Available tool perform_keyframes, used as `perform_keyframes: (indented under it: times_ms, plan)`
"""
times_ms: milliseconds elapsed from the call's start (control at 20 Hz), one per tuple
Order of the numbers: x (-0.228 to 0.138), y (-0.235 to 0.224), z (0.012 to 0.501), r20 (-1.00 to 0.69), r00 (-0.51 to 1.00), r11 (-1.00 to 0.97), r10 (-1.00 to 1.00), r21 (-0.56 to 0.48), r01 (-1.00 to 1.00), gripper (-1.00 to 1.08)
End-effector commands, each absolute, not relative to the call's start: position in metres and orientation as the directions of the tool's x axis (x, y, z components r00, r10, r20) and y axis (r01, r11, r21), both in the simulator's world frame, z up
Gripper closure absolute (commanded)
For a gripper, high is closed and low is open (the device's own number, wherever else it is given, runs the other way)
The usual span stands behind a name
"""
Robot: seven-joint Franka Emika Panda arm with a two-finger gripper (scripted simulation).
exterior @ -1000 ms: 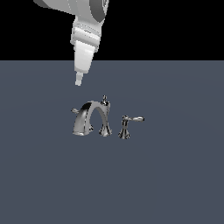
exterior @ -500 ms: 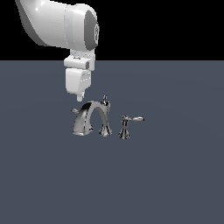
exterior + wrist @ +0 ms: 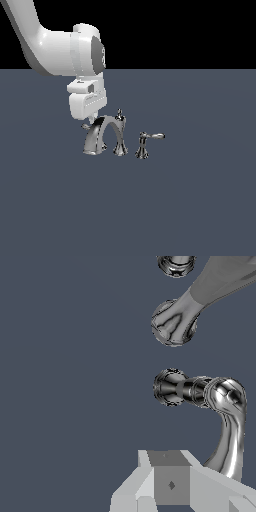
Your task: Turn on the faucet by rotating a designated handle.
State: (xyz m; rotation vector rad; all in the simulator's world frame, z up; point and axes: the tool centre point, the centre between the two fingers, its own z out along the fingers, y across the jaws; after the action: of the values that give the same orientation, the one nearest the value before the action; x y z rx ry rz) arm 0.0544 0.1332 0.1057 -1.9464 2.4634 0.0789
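The chrome faucet [image 3: 106, 134] stands mid-scene with its arched spout and a small knob [image 3: 119, 114] on top. The handle [image 3: 86, 127] shows only as a short stubby tip behind the spout, on the exterior view's left. My gripper [image 3: 90, 119] hangs just above that tip, mostly hidden by the white hand. In the wrist view the handle [image 3: 200, 391] runs from its round base to a bent lever whose end lies beside my gripper [image 3: 170, 483]. The fingers [image 3: 150, 481] sit together with no gap and hold nothing.
The twin handle [image 3: 143, 145] with its long bright lever stands on the exterior view's right of the spout. The spout base [image 3: 174, 323] and the twin's base [image 3: 176, 263] show farther off in the wrist view. The floor is flat grey-blue.
The arm has come down and toward the faucet. The gripper tip, once well above the spout's left side, now sits just over the stubby handle. The faucet has not moved.
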Motion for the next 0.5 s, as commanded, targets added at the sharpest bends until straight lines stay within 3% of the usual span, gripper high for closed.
perform_keyframes:
  times_ms: [0,450]
  plan:
    - [0.0583,0.1337,0.1007,-0.016,-0.26,0.26,-0.965,0.02,-0.965,1.08]
    - [0.062,0.1347,0.0954,0.0,-0.288,0.288,-0.958,0.0,-0.958,1.08]
